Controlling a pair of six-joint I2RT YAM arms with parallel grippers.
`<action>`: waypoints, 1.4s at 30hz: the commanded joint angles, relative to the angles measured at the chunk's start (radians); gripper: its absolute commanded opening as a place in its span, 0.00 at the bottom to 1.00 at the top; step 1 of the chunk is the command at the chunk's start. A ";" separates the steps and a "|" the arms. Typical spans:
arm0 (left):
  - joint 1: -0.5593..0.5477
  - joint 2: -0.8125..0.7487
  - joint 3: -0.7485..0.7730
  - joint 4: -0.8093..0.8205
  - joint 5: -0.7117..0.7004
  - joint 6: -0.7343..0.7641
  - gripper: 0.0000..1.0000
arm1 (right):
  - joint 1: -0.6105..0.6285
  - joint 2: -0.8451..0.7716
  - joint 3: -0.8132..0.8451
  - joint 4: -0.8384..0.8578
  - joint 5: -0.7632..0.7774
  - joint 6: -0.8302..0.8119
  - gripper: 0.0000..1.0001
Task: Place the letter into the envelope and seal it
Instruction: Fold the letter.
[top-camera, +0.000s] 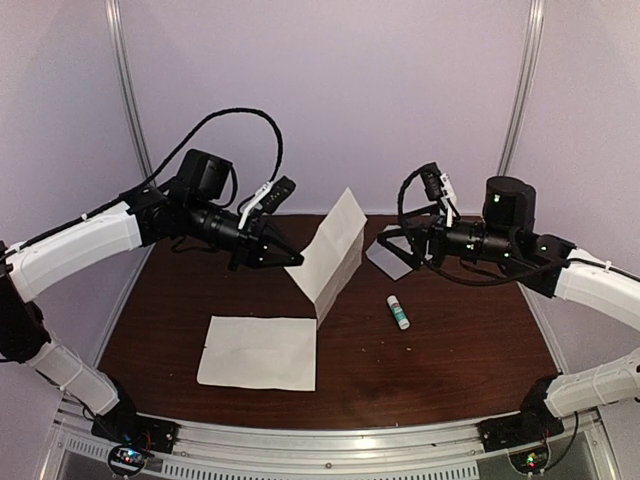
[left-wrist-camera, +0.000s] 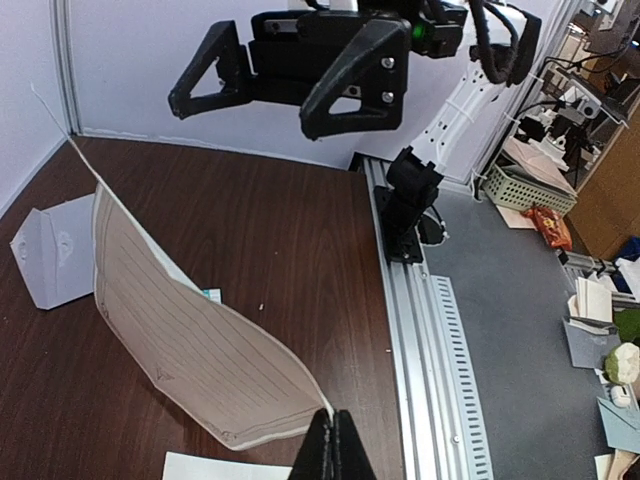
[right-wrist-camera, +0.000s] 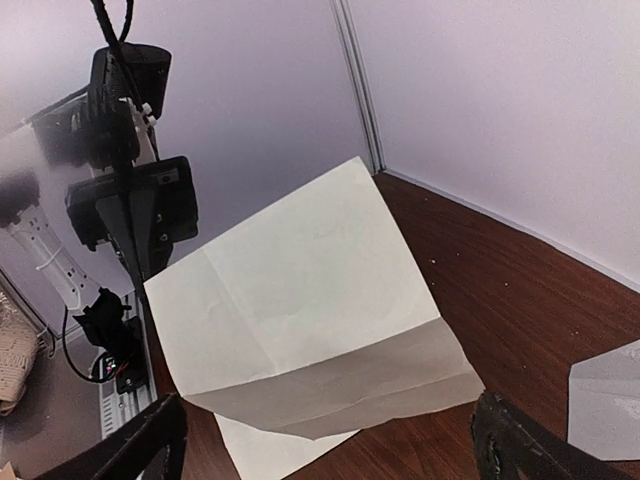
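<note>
My left gripper (top-camera: 294, 260) is shut on the edge of the letter (top-camera: 334, 254), a white creased sheet held upright above the table's middle. In the left wrist view the closed fingertips (left-wrist-camera: 335, 440) pinch the letter's corner (left-wrist-camera: 200, 350), whose inner side shows faint ruled lines. The letter fills the right wrist view (right-wrist-camera: 300, 300). The grey envelope (top-camera: 390, 256) lies on the table at the right, just under my right gripper (top-camera: 398, 243). It also shows in the left wrist view (left-wrist-camera: 55, 250) and the right wrist view (right-wrist-camera: 608, 400). My right gripper (right-wrist-camera: 330, 450) is open and empty, facing the letter.
A second white sheet (top-camera: 258, 352) lies flat at the front left of the brown table (top-camera: 450, 360). A small glue stick (top-camera: 398, 311) lies to the right of the letter. Purple walls close off the back and sides. A metal rail (top-camera: 320, 440) runs along the near edge.
</note>
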 joint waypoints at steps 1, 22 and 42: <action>-0.009 -0.059 -0.010 -0.007 0.096 0.031 0.00 | -0.021 0.020 0.097 -0.128 -0.131 -0.099 1.00; -0.022 -0.072 -0.017 -0.038 0.119 0.052 0.00 | -0.074 0.274 0.390 -0.458 -0.518 -0.293 0.57; -0.021 -0.060 -0.049 0.044 -0.021 0.009 0.00 | -0.080 0.177 0.232 -0.313 -0.538 -0.201 0.00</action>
